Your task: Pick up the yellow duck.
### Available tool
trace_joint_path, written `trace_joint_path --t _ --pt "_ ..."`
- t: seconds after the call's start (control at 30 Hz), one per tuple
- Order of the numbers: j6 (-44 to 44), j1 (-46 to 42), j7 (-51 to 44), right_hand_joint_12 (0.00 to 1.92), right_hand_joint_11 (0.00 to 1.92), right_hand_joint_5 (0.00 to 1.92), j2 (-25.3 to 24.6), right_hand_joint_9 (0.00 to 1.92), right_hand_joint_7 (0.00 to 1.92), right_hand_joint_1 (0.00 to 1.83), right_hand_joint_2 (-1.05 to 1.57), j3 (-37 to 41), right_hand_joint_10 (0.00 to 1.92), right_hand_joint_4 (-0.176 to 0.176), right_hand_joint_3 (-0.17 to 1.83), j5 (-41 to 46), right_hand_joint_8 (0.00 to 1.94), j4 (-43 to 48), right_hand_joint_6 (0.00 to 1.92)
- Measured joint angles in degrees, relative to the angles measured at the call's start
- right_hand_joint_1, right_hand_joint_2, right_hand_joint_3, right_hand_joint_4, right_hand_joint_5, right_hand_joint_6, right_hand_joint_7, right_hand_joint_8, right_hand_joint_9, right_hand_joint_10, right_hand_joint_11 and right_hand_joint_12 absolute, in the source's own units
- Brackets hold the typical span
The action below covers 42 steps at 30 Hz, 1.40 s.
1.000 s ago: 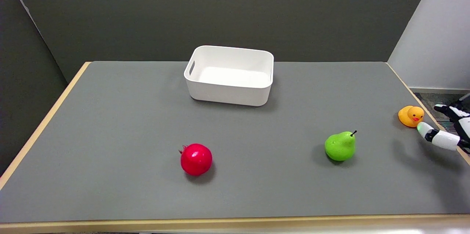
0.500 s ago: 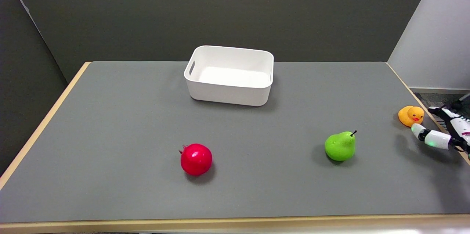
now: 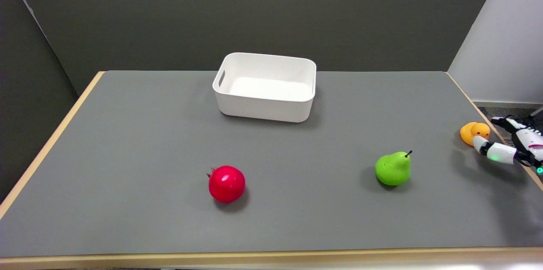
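Fingers (image 3: 483,146) of the right hand (image 3: 511,145) are spread apart, one lying across the near side of the yellow duck (image 3: 471,131), another reaching just behind it; whether they touch it is unclear. Duck sits on the grey table (image 3: 127,155) near its right edge. Left of it stand a green pear (image 3: 393,168), a red pomegranate (image 3: 226,183) and a white bin (image 3: 265,87).
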Motion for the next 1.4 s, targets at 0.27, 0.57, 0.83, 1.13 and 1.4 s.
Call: trace_joint_path --t 0.27,0.57,0.83,1.13,1.4 --pt "-2.1 1.2 -2.5 1.13 0.01 0.19 -0.2 0.13 0.22 0.35 0.6 0.0 0.59 0.038 0.86 -0.3 0.28 1.6 0.39" --pt "-3.4 3.9 -4.4 1.13 0.02 0.19 -0.6 0.14 0.23 0.35 0.6 -2.0 0.6 0.04 0.87 -0.4 0.28 2.2 0.39" --pt "-4.0 6.4 -5.2 1.24 0.15 0.26 -1.0 0.33 0.39 0.76 0.76 -4.1 0.78 0.028 1.0 -0.5 0.45 1.4 0.56" --pt "-4.3 8.4 -5.7 1.36 0.23 0.28 -1.4 0.41 0.5 0.94 0.84 -5.4 0.87 0.036 0.96 -0.4 0.58 0.4 0.69" --pt "-4.3 9.3 -5.9 1.44 0.33 0.26 -1.6 0.47 0.54 1.02 0.97 -6.0 1.01 0.05 0.88 -0.4 0.67 -0.4 0.84"
